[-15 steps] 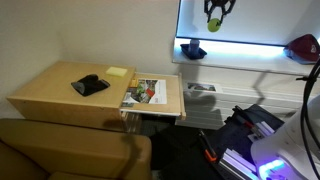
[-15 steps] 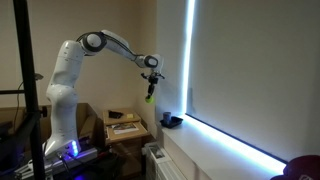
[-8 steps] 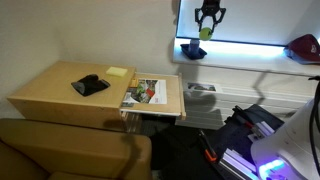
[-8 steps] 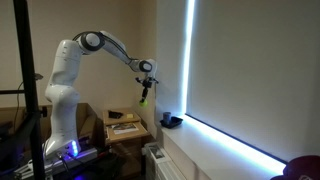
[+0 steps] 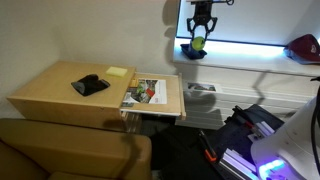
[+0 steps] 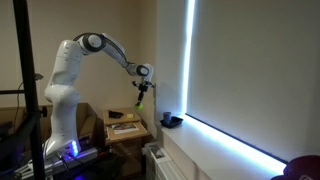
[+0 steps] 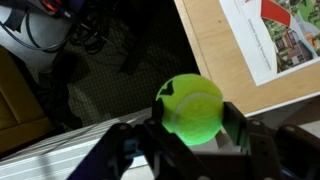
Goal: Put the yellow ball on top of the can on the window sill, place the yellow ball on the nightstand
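Arm: reaches out toward the window, wrist hanging in the air.
Nightstand: bears no ball; judged, the final placing is left to do.
Window sill: carries the can near its end.
Magazine: lies flat in the nightstand's pulled-out drawer.
Can: dark, nothing on top; contents cannot be told. Whether the can step is done cannot be read.
Gripper: jaws closed against both sides of the ball.
Ball: yellow, held aloft between sill and nightstand, touching neither.
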`<state>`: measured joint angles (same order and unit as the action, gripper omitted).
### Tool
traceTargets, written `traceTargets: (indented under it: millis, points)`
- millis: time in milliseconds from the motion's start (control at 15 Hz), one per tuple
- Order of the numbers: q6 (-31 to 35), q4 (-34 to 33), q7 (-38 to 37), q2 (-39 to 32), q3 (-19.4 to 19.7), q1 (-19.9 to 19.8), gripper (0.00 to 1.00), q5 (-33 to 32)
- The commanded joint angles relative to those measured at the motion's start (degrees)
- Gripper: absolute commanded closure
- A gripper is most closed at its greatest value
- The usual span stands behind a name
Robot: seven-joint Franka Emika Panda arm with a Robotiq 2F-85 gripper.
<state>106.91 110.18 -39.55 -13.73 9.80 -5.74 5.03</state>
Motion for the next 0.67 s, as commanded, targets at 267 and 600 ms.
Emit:
traceTargets:
  millis: [267, 600]
  points:
    - [19.5, 6.2, -10.2, -6.8, -2.8, 7.6, 0.63, -5.0]
    - [18.4, 5.4, -10.2, -7.9, -3.0, 7.9, 0.38, -3.9]
